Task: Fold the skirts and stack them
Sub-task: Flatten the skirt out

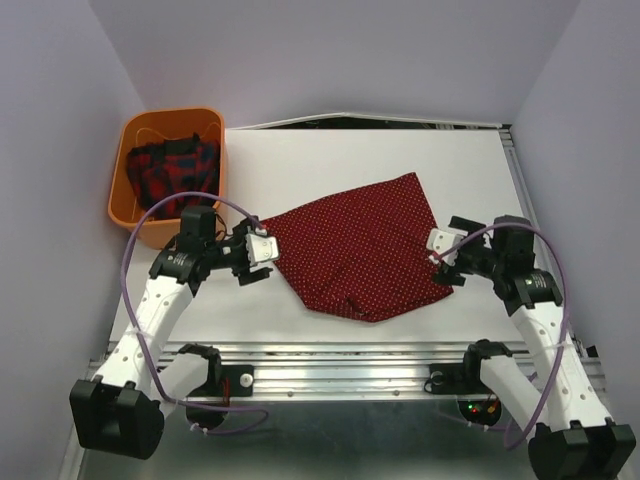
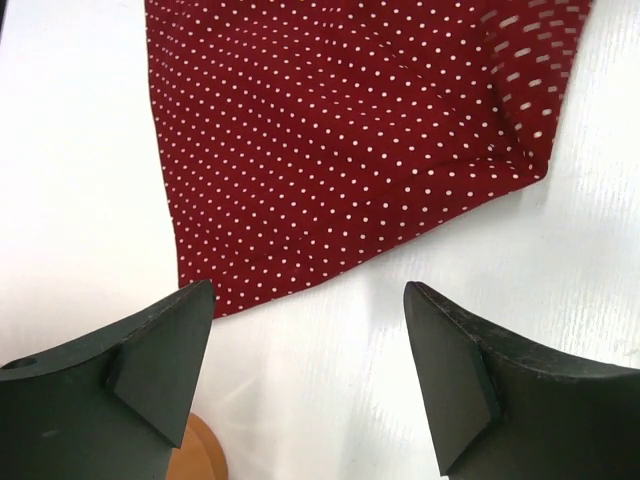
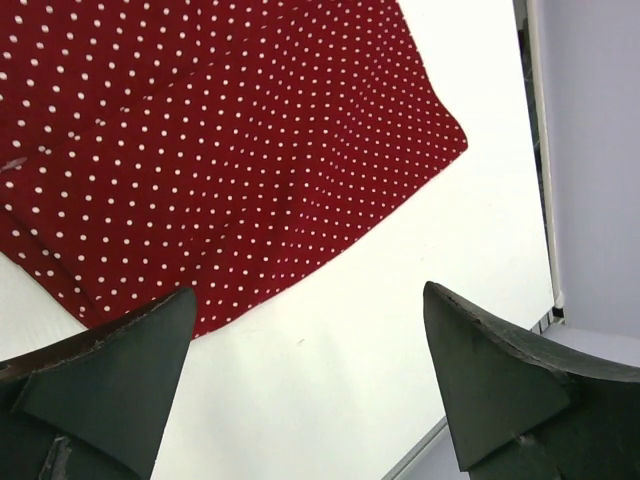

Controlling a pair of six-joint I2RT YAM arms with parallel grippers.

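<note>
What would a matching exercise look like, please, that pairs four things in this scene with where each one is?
Things:
1. polka-dot skirt
2. plaid skirt
3. left gripper
4. right gripper

Places:
a. open, just right of the spread skirt
b. in the orange basket
c. flat on the table
d. open, just left of the spread skirt

Pairs: 1-c, 2-b, 3-d, 4-a

Robot lab, white table point(image 1: 300, 160), plain partition walls point(image 1: 330, 50)

Two skirts: one plaid skirt point(image 1: 172, 165) inside the basket point(image 1: 119, 190), one dotted skirt point(image 1: 360, 250) right of the basket. One basket. Two grippers: left gripper point(image 1: 262, 248), right gripper point(image 1: 440, 250).
</note>
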